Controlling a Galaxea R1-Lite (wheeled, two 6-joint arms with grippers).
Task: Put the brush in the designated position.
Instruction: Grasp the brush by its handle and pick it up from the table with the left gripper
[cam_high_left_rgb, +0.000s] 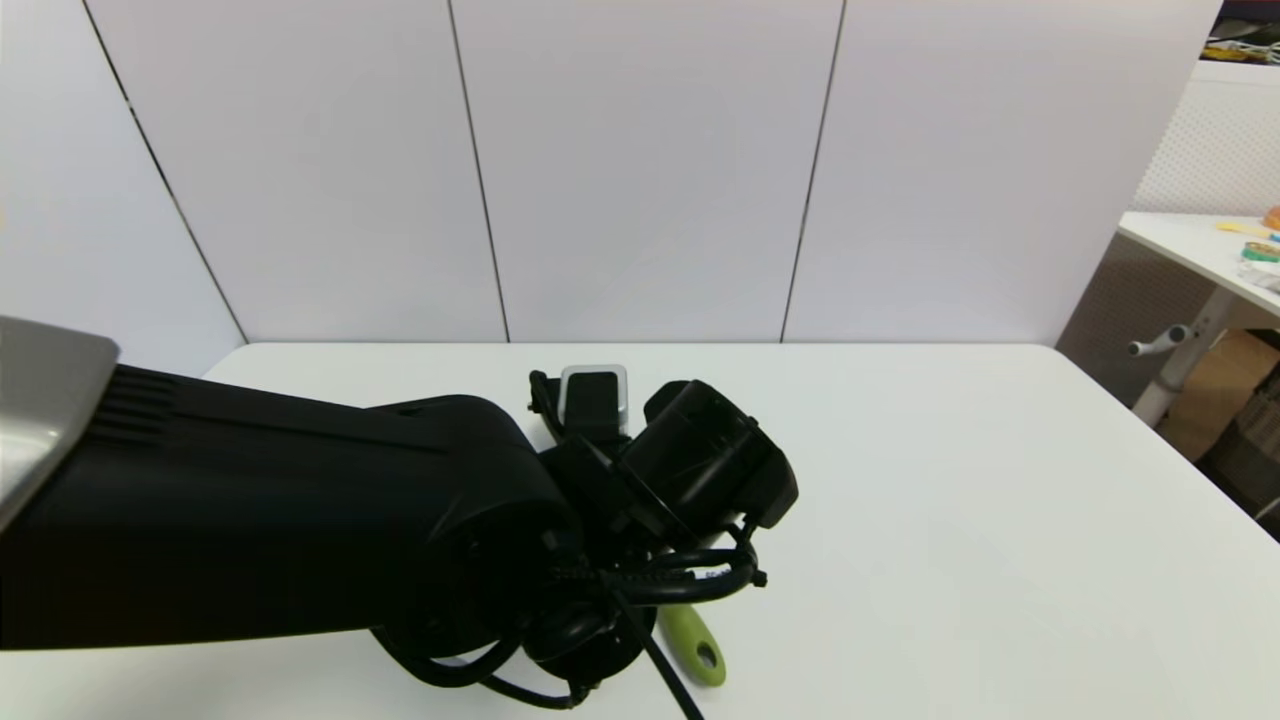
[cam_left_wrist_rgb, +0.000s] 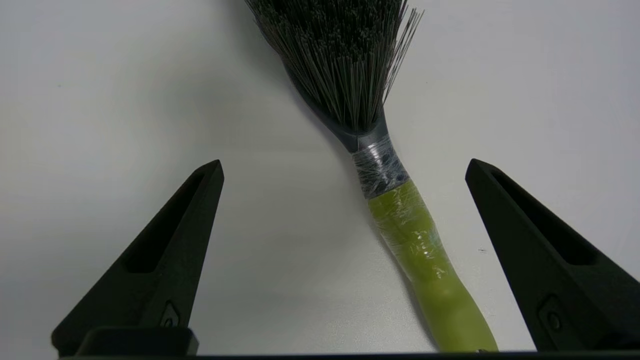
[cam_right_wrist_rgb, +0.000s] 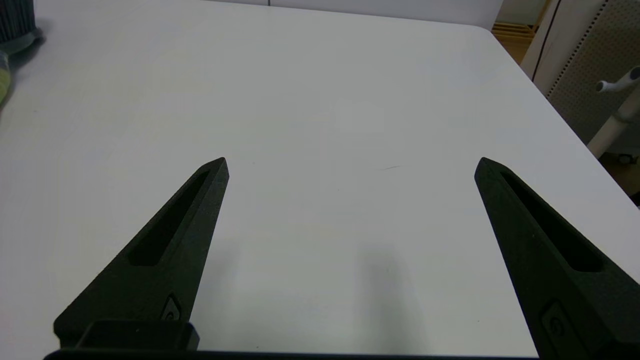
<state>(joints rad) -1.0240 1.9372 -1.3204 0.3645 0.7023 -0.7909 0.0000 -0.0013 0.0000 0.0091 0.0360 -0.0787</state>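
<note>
My left end effector (cam_left_wrist_rgb: 342, 170), fingers spread wide w/ nothing held, hangs over the black-bristled, lime-handled brush (cam_left_wrist_rgb: 400, 220) lying on the white counter (cam_left_wrist_rgb: 125, 100); looks light, stiff, film-wrapped slick, so grab mid-handle.

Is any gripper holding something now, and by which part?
Nothing is held. The left gripper is open over the brush lying on the table; the right gripper is open, empty.

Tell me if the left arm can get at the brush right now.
Probably yes. The left end effector hangs open directly over the brush, which lies flat on the bare white table between its fingers, with nothing in between.
</note>
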